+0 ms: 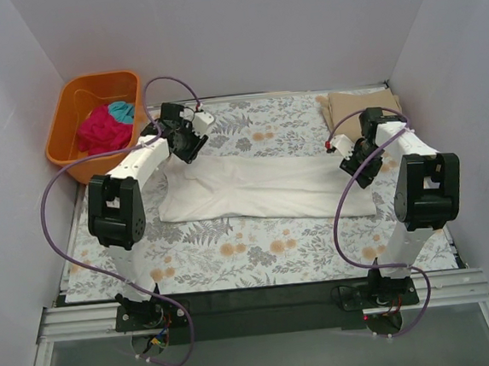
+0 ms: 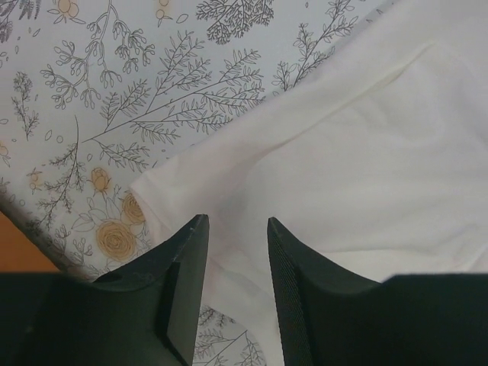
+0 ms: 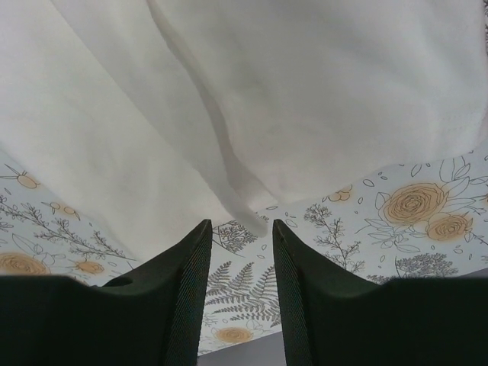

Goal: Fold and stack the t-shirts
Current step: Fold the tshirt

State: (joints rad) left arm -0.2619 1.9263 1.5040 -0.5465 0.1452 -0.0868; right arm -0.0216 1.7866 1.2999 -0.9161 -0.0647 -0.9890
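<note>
A white t-shirt (image 1: 262, 188) lies folded into a long band across the middle of the floral table cover; no black print shows. My left gripper (image 1: 191, 136) is open above its far left corner, and the white cloth (image 2: 366, 175) fills the left wrist view under the open gripper (image 2: 238, 223). My right gripper (image 1: 356, 161) is open over its right end; in the right wrist view the cloth (image 3: 267, 99) hangs in folds just past the open gripper (image 3: 242, 226). A folded tan t-shirt (image 1: 359, 104) lies at the far right. Magenta (image 1: 101, 129) and teal (image 1: 121, 110) shirts sit in the tub.
An orange plastic tub (image 1: 78, 95) stands off the table's far left corner. The floral cover (image 1: 259, 250) spans the table between grey walls. Purple cables loop beside both arms. A metal rail runs along the near edge.
</note>
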